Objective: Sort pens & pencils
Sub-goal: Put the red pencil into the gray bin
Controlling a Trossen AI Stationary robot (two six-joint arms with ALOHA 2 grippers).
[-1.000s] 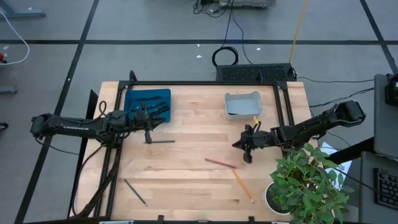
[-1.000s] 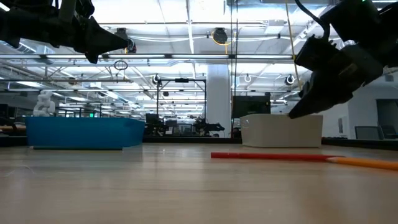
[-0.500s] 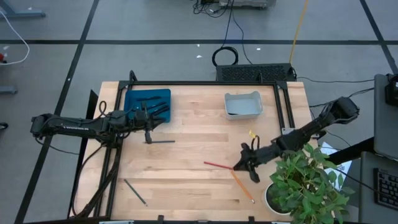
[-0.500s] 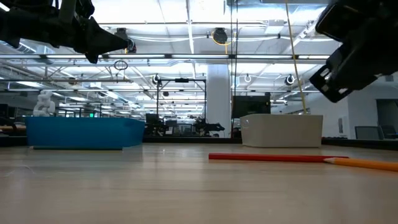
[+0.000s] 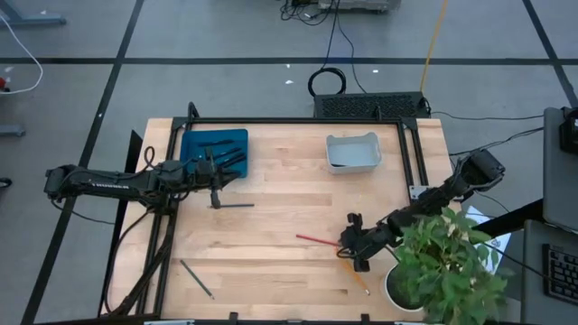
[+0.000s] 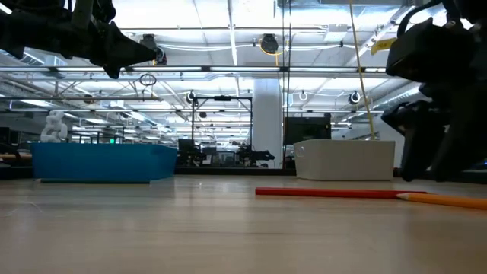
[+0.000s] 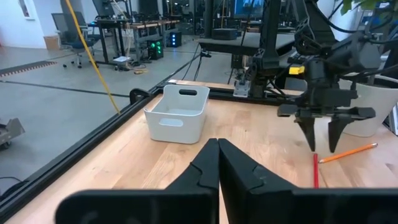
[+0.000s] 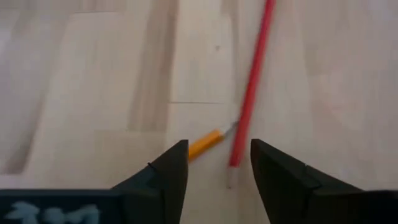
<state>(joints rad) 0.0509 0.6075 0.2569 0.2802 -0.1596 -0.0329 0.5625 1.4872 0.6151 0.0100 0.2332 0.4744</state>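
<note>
The red pencil [image 5: 315, 239] lay on the bare wood at lower centre of the overhead frame, its near end touching the tip of the orange pencil [image 5: 354, 273], which slanted away toward the lower right; a darker pencil [image 5: 196, 277] lay well apart at the lower left; one pen [image 5: 233, 205] rested on the table just left of centre, and more pens [image 5: 217, 150] sat in the blue tray [image 5: 191, 153] at upper left; the white bin [image 5: 352, 152] stood at upper centre right.

A second before, my right gripper [image 5: 353, 249] had hung pressed shut near the white bin; it had since swung down the frame and spread its fingers [image 8: 168, 171], which now straddled the spot where red and orange meet; I judged I was lining up to pinch the red one, with the orange at risk of being caught too.

My left gripper [image 5: 215, 185], fingers pressed together on nothing, waited beside the blue tray; a potted plant [image 5: 447, 266] crowded the lower right corner.
</note>
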